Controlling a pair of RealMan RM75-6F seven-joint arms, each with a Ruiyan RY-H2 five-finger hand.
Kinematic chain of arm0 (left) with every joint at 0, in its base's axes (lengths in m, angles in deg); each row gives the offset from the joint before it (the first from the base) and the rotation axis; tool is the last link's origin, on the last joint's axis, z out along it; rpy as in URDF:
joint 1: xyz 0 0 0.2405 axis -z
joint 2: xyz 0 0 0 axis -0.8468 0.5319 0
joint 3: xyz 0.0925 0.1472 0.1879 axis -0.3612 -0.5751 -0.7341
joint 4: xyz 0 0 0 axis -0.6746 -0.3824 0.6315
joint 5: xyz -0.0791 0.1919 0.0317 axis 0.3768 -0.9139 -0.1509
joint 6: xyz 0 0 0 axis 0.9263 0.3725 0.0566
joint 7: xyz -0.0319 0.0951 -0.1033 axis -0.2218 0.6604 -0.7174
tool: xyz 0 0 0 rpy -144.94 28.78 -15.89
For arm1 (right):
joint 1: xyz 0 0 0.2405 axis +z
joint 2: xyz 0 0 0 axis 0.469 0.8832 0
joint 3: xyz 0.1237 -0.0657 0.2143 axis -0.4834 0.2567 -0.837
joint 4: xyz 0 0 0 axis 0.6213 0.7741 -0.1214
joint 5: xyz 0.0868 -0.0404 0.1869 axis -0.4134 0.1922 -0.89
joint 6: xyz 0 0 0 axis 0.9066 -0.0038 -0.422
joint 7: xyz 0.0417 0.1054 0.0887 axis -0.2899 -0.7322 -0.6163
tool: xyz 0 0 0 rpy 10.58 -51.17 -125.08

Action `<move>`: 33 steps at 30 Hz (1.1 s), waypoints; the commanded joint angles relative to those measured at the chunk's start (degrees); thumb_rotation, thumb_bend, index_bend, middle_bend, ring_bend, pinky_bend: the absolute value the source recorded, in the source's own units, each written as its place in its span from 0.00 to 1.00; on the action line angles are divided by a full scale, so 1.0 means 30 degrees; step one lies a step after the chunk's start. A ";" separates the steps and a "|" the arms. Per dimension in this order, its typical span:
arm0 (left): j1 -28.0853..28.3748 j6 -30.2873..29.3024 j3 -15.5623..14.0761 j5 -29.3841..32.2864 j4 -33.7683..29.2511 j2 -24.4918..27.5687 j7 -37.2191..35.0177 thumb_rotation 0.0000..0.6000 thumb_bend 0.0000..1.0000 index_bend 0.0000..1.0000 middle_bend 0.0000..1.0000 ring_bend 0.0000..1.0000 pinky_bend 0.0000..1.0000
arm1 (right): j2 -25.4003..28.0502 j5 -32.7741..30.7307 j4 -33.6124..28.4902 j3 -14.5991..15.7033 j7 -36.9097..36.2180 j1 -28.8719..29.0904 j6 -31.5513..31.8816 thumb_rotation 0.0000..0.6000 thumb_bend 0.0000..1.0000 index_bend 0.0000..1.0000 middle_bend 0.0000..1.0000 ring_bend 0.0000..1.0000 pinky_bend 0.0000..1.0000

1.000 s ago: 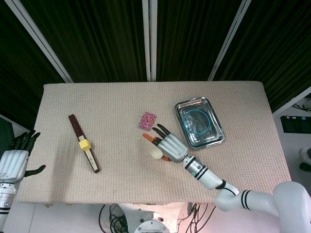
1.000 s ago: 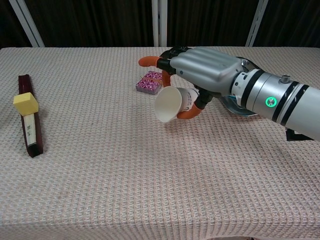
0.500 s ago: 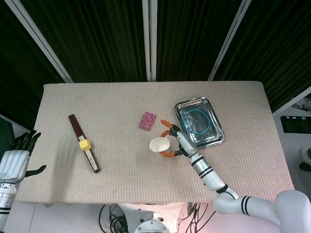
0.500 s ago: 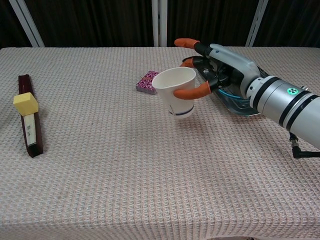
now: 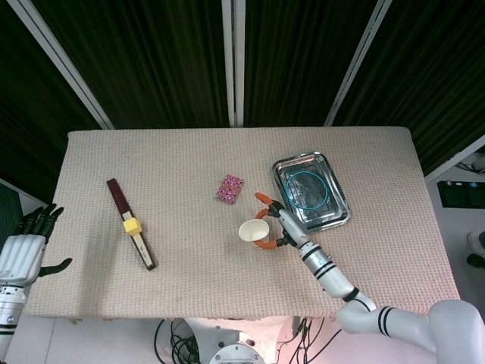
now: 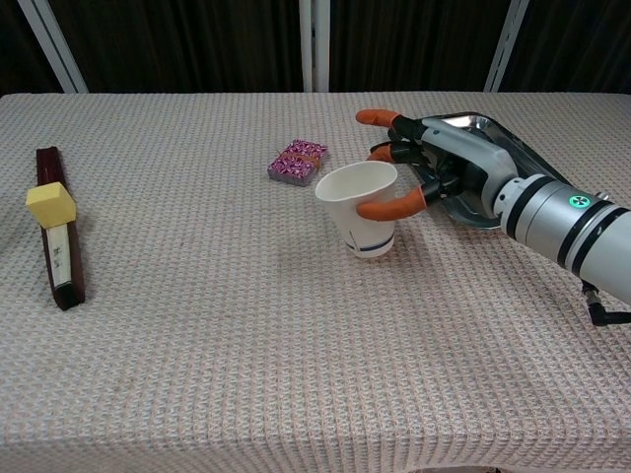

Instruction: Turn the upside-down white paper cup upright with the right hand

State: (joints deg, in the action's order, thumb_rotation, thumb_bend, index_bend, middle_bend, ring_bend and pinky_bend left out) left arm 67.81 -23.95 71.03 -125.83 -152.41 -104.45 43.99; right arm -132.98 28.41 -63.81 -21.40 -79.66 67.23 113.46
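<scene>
Right hand (image 6: 434, 177): we gripped the white paper cup (image 6: 361, 208) mouth-up, slightly tilted, forearm entering from four o'clock. Left hand (image 5: 21, 250): held nothing, fingers apart, beside our table (image 5: 189, 159).

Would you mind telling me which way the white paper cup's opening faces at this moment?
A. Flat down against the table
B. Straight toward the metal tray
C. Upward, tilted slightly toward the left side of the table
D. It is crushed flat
C: in the chest view the white paper cup, held by the right robot hand, shows its open rim on top, tipped a little leftward.
</scene>
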 commanded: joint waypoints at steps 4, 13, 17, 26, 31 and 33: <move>0.0000 -0.0013 0.0027 0.0041 0.0038 -0.0023 0.0015 1.00 0.14 0.03 0.00 0.00 0.10 | 0.1870 0.1039 -0.1259 0.0816 0.0629 0.0427 -0.1064 1.00 0.02 0.00 0.06 0.00 0.00; -0.0007 -0.0097 0.0080 0.0060 0.0041 -0.0058 0.0042 1.00 0.14 0.03 0.00 0.00 0.10 | 0.7505 0.2717 -0.5851 0.1626 0.5330 -0.1142 0.1950 1.00 0.00 0.00 0.00 0.00 0.00; -0.0022 -0.0174 0.0114 0.0065 0.0104 -0.0114 0.0058 1.00 0.14 0.03 0.00 0.00 0.10 | 0.9772 0.2327 -0.6861 0.2035 0.9642 -0.3088 0.4369 1.00 0.00 0.00 0.00 0.00 0.00; -0.0042 -0.0303 0.0233 0.0123 0.0192 -0.0150 -0.0096 1.00 0.14 0.03 0.00 0.00 0.10 | 1.1555 -0.1949 -0.7713 0.2632 1.8009 -0.7477 0.7881 1.00 0.00 0.00 0.00 0.00 0.00; -0.0030 -0.0389 0.0225 -0.0004 0.0209 -0.0231 0.0002 1.00 0.14 0.03 0.00 0.00 0.10 | 1.0652 -0.2578 -0.6623 0.2626 1.8227 -0.8895 0.9326 1.00 0.00 0.00 0.00 0.00 0.00; -0.0047 -0.0434 0.0242 0.0008 0.0229 -0.0236 -0.0012 1.00 0.14 0.03 0.00 0.00 0.10 | 1.0306 -0.2393 -0.6080 0.2676 1.7806 -0.9327 0.9707 1.00 0.00 0.00 0.00 0.00 0.00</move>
State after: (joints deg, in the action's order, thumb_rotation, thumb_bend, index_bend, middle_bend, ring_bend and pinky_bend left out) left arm 67.68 -25.23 71.74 -125.81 -151.74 -105.15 43.94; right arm -101.11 21.08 -83.49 -13.72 -25.68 40.69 141.32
